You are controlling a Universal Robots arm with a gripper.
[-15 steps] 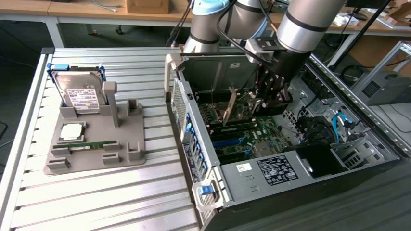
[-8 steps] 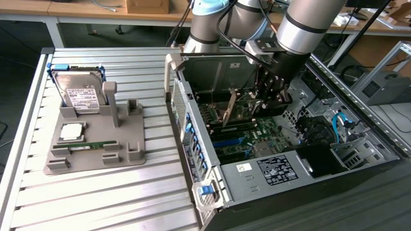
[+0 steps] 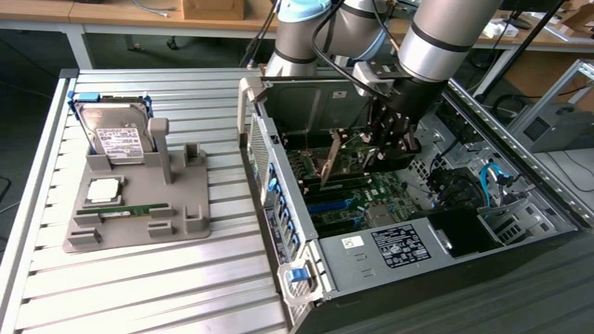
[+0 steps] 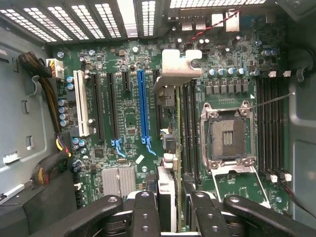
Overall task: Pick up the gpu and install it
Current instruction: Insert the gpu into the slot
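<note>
My gripper [image 3: 390, 147] reaches down into the open computer case [image 3: 278, 209], above the green motherboard [image 3: 371, 195]. In the wrist view the gpu [image 4: 167, 190] appears edge-on as a thin dark card. Its silvery bent bracket [image 4: 178, 68] is at the end away from the gripper. The gripper [image 4: 168, 212] is shut on it, with a black finger [image 4: 144, 215] pressing each side. The card hangs over the motherboard [image 4: 128, 123] between the blue slot [image 4: 143, 108] and the processor socket [image 4: 228, 138]. Whether it touches a slot I cannot tell.
On the ribbed table at the exterior view's left, a grey holder [image 3: 177, 223] carries a silver hard drive [image 3: 116, 136], a processor chip [image 3: 104, 189] and a green memory stick [image 3: 135, 209]. Case walls, cable bundles [image 4: 47, 94] and blue cables [image 3: 492, 181] crowd the gripper.
</note>
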